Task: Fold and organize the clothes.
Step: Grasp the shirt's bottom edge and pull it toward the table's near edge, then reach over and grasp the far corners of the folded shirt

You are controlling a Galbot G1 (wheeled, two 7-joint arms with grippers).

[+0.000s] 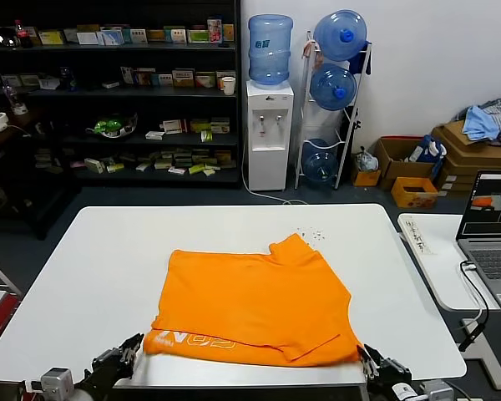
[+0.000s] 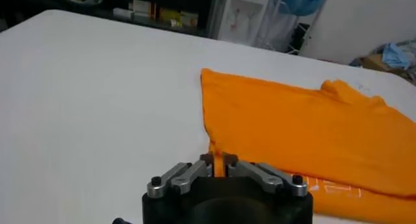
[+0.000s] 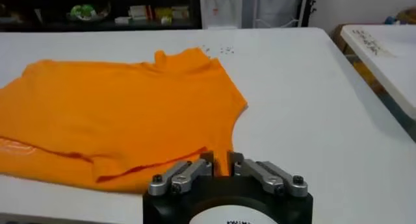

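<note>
- Bright orange soft-fabric T-shirt [image 1: 255, 305] folded on white table [image 1: 108, 259].
- Left end effector [image 2: 218, 159] letting go of near left corner.
- Right end effector [image 3: 221, 159] letting go of near right corner.

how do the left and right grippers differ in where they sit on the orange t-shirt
The left gripper sits at the bright orange fabric T-shirt's near corner beside the pale lettering; the right gripper sits at the plain opposite near corner. Both are letting go of its near edge, low at the white table's front.
</note>
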